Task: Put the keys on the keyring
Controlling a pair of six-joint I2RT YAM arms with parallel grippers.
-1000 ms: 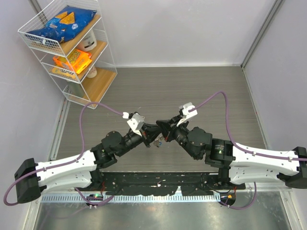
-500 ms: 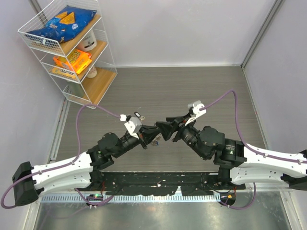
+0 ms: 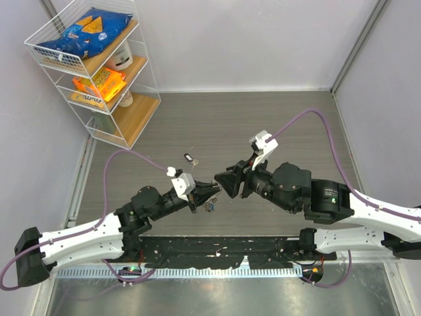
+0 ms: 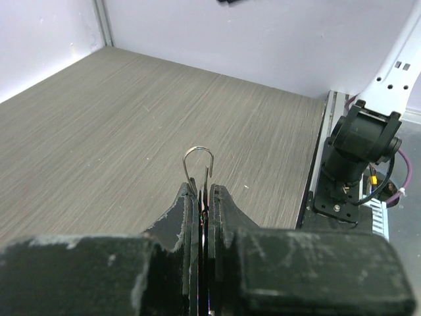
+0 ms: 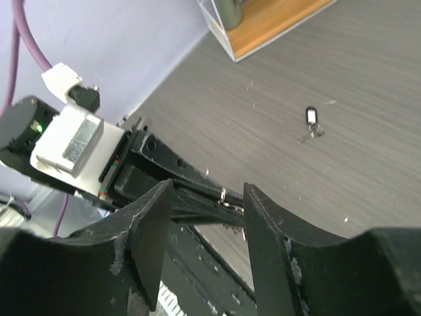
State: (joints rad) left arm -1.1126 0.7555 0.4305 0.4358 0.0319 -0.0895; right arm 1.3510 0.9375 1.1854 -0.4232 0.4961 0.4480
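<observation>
My left gripper [image 3: 209,193] [image 4: 205,191] is shut on the keyring [image 4: 199,160], a thin silver wire loop that sticks out past its fingertips. Small keys [image 3: 210,207] dangle below those fingertips in the top view. My right gripper [image 3: 222,180] [image 5: 209,192] stands open just right of the left one. Nothing is between its fingers [image 5: 148,227]; through the gap I see the left gripper's tips and a glint of the keyring [image 5: 223,195]. One more key with a dark tag [image 3: 191,158] [image 5: 311,118] lies on the table beyond both grippers.
A white wire shelf [image 3: 99,66] with snack packs and jars stands at the far left corner; its base [image 5: 263,16] shows in the right wrist view. Purple cables [image 3: 141,153] arch over both arms. The right arm's base [image 4: 358,158] sits at the table's near edge.
The right gripper has opened and pulled back to the right. The left gripper, still shut on the keyring, has drawn back toward the near left.
</observation>
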